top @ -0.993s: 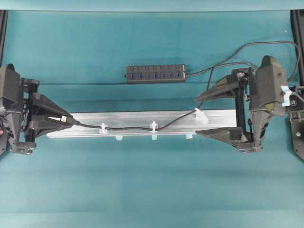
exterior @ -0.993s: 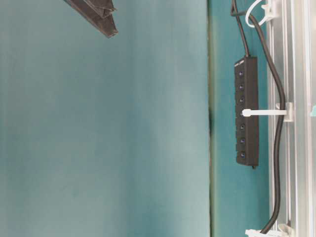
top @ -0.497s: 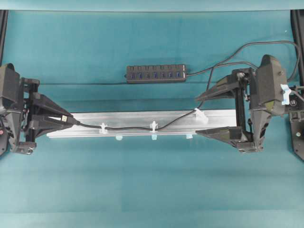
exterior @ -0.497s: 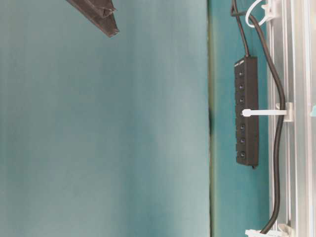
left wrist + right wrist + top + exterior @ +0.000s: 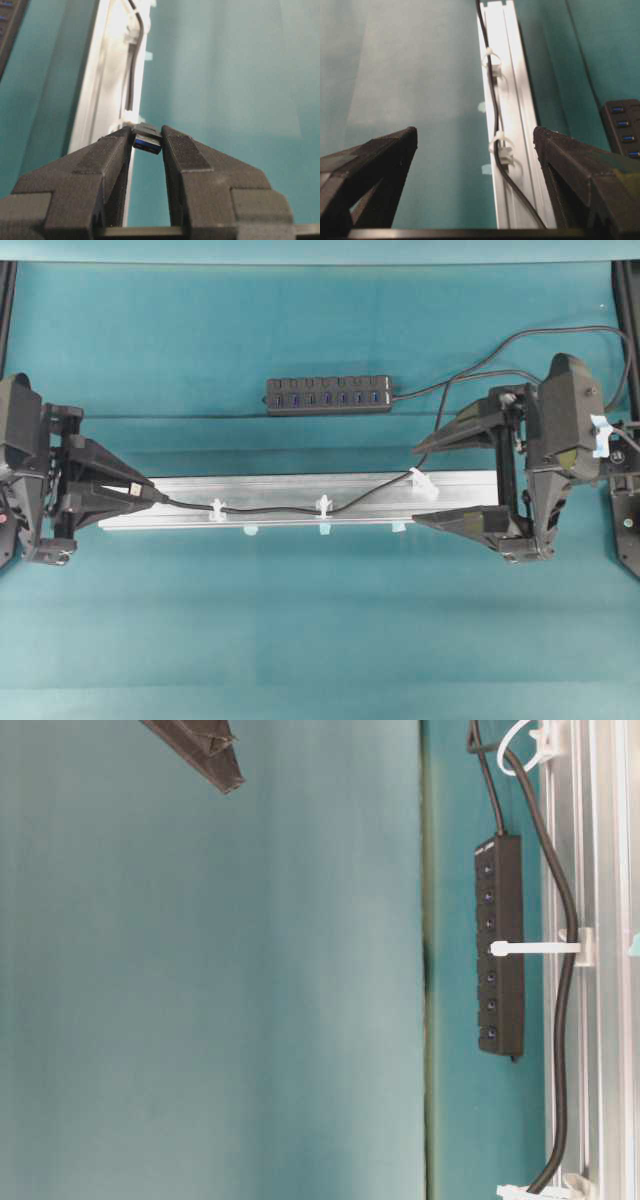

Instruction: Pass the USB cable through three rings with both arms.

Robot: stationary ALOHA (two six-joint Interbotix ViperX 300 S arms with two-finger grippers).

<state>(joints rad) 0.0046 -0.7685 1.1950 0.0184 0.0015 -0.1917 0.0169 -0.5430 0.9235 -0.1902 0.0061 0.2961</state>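
The USB cable plug is being pinched by the left gripper. The cable is being held by all three rings. The right gripper is being kept spread wide, holding nothing.

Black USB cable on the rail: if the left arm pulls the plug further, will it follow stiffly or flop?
The thin black USB cable is probably floppy: it curves loosely between the translucent white plastic rings. The left gripper pinches only the small plug, so it may twist or slip.

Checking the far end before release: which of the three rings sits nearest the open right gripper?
The ring at the rail's right end, closest to the right gripper. It leans askew; the middle ring and left ring stand straighter.
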